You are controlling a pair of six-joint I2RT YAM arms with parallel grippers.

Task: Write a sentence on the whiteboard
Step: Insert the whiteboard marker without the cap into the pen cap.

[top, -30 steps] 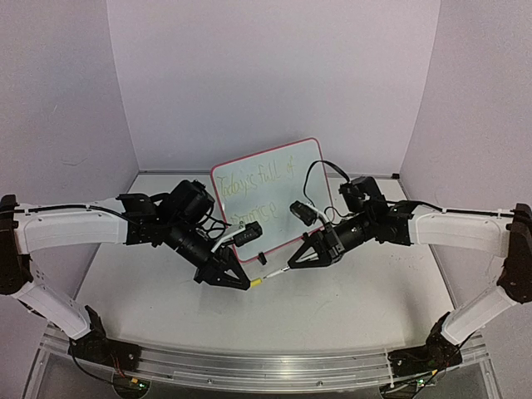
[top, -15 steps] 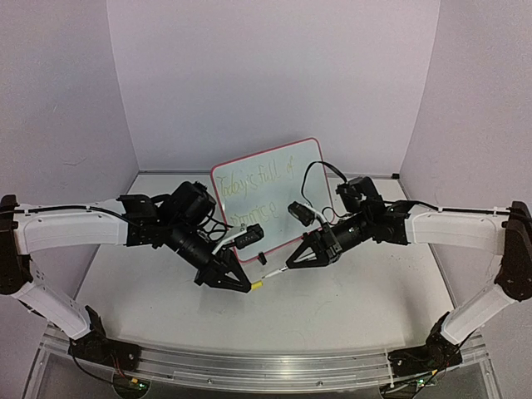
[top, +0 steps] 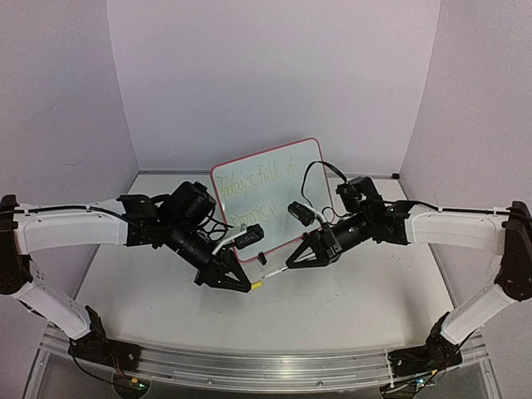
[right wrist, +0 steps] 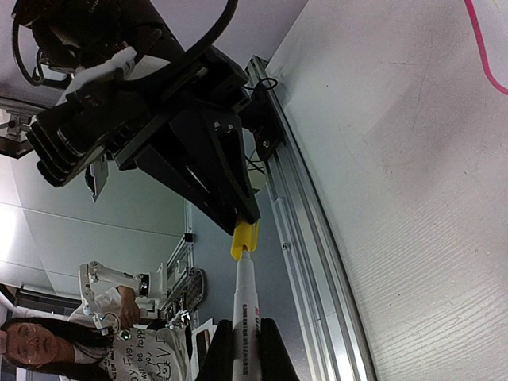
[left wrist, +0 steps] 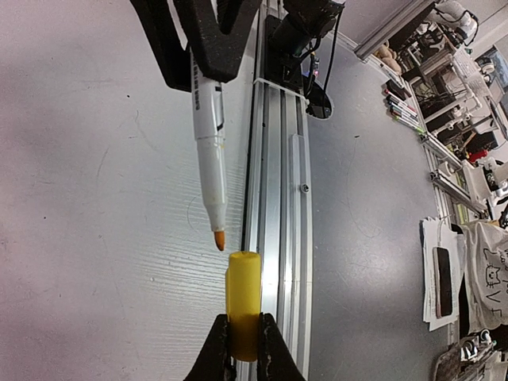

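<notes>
Yellow cap (left wrist: 244,286) sits pinched in my L gripper (left wrist: 244,325), mouth facing the marker (left wrist: 208,135) my R gripper (right wrist: 244,329) clamps, lined up for recapping, I reckon. Behind, whiteboard (top: 293,209) stands centre frame, sentence (top: 253,176) on it.

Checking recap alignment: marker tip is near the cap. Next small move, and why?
Probably ease the right gripper forward so the marker tip enters the yellow cap pinched in the left gripper. The left wrist view shows the tip just short of the cap's mouth, slightly off-centre.
</notes>
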